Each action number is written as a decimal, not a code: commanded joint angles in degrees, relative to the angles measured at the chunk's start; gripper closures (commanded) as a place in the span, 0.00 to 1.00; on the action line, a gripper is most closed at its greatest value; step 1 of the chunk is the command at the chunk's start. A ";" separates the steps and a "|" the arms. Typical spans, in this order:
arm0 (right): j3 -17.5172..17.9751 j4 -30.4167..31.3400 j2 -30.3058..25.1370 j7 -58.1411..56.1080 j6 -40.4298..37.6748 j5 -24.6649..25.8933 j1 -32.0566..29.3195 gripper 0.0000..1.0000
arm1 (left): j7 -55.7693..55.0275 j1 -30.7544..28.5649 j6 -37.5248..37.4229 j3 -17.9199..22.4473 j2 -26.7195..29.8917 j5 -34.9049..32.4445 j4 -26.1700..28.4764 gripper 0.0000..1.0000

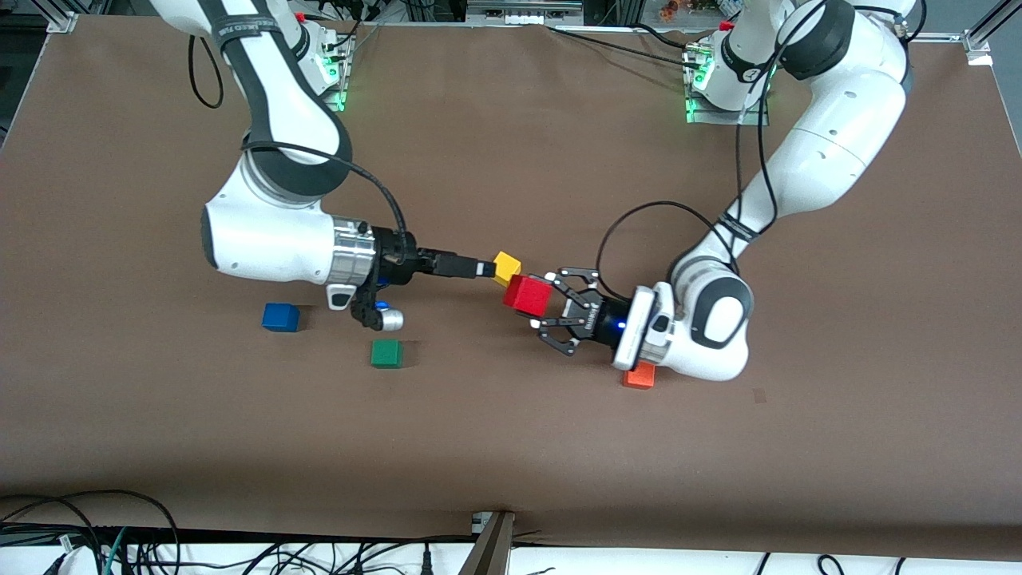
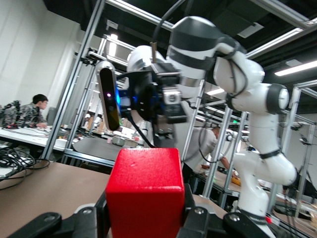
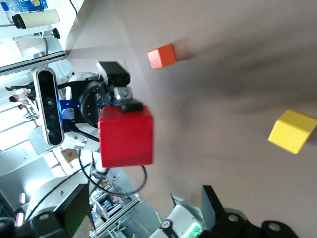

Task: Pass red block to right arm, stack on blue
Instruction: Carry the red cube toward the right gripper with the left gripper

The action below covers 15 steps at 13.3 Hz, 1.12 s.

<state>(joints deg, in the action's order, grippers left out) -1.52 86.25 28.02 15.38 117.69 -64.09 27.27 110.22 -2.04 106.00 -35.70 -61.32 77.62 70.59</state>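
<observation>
Front view, mid-handover above the middle of the brown table [image 1: 511,447]. Toward the right arm's end, the blue cube [image 1: 280,317] rests on the table, with the green cube [image 1: 386,353] beside it, nearer the front camera's edge and closer to the middle. The right arm [image 1: 271,239] reaches at a downward slant over the middle; the right gripper [image 1: 484,269] has its slim black fingers spread wide and holds nothing, its tips just short of the red block [image 1: 528,295] and in line with the yellow cube [image 1: 506,267], which lies on the table. The red block hangs in the air over the table's middle, clamped between the claw-like fingers of the left gripper [image 1: 551,305], whose jaws are closed on it. The left arm [image 1: 830,144] comes from its base at the table's top edge. The orange cube [image 1: 639,376] lies on the table, partly hidden under the left wrist.

Left wrist view: the red block [image 2: 145,191] fills the foreground between the linkage fingers [image 2: 198,218], facing the right arm [image 2: 198,54].

Right wrist view: the red block [image 3: 125,135] is seen held by the left gripper [image 3: 121,101], with the orange cube [image 3: 161,56] and yellow cube [image 3: 292,131] on the table.
</observation>
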 commanded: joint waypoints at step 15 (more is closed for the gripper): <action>-0.77 2.35 -0.07 -1.58 4.92 -4.56 -0.47 0.00 | -5.27 -1.03 5.71 -5.87 2.87 1.66 4.03 1.00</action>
<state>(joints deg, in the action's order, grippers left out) -2.47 88.30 28.04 15.02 121.37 -67.30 26.50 105.57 -1.75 111.18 -40.98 -60.71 77.75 71.91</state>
